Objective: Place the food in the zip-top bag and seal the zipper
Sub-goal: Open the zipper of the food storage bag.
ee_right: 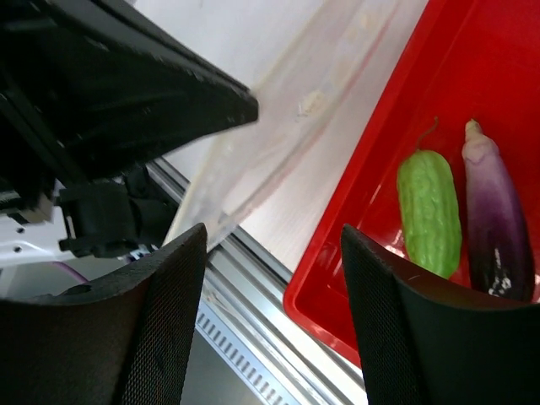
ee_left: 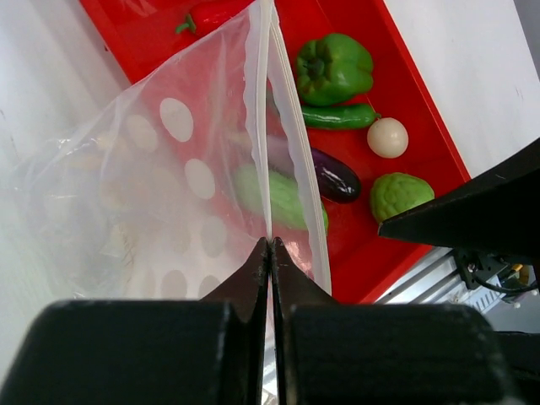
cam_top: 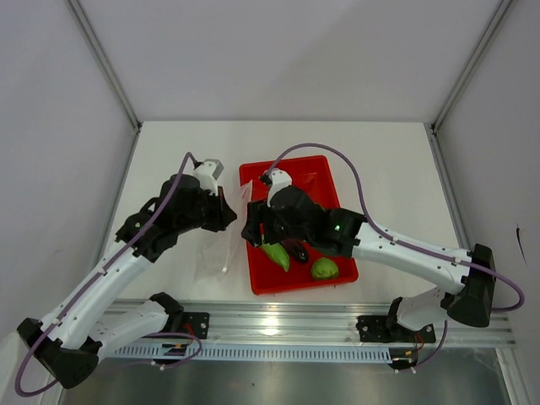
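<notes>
Your left gripper [ee_left: 269, 246] is pinched tight on the zipper [ee_left: 261, 126] edge of the zip-top bag [ee_left: 160, 177], lifting its mouth just beside the red tray [ee_left: 413, 110]. The food lies in that tray, and none seems bagged yet. Your right gripper [ee_right: 272, 243] is spread wide and empty, near the light green gourd [ee_right: 429, 211] and purple eggplant [ee_right: 498, 221]. Move it to the bag's mouth beside the left gripper, close on the free edge, and hold the left pinch firm so the mouth doesn't sag.
</notes>
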Controlling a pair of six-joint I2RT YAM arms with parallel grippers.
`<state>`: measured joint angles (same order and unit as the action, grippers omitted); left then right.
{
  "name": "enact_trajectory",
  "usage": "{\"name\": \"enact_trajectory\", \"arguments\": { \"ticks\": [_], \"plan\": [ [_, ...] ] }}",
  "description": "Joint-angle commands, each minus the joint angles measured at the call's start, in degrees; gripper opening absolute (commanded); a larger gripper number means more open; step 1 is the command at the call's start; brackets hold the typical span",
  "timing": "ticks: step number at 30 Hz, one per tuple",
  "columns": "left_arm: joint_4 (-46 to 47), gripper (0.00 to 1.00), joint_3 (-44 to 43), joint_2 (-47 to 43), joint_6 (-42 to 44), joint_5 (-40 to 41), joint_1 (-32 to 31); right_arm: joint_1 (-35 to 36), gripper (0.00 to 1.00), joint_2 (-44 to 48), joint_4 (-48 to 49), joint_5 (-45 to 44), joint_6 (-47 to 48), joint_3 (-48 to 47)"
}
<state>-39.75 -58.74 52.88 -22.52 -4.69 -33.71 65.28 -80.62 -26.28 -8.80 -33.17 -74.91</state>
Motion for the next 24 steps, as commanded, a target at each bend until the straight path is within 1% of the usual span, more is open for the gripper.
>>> {"name": "enact_trajectory", "arguments": {
  "ticks": [1, 10, 18, 21, 23, 24],
  "plan": [
    [3.09, 0.01, 0.91, -0.15, -1.73, -0.14, -1.35, -0.23, 0.66, 0.46, 3.52, -1.93, -3.57, -1.02],
    [3.8, 0.01, 1.44, -1.38, -2.79, -1.82, -2.41, -1.29, 0.66, -2.08, 4.57, -2.1, -6.73, -0.5],
    [2.04, 0.01, -0.49, -2.52, -2.88, -2.25, -2.41, -2.43, 0.6, -2.7, 7.03, -2.11, -8.49, 2.75],
    [1.87, 0.01, -0.85, -2.87, -3.05, -2.87, -2.41, -3.48, 0.57, -3.14, 9.4, -0.44, -9.02, 4.33],
    [1.43, 0.0, -0.94, -3.05, -3.05, -2.87, -2.41, -4.01, 0.5, -3.75, 10.9, 1.14, -8.93, 4.69],
    [1.17, 0.01, -0.94, -3.14, -2.97, -2.78, -2.32, -4.36, 0.44, -4.02, 11.6, 1.59, -8.5, 5.13]
  ]
}}
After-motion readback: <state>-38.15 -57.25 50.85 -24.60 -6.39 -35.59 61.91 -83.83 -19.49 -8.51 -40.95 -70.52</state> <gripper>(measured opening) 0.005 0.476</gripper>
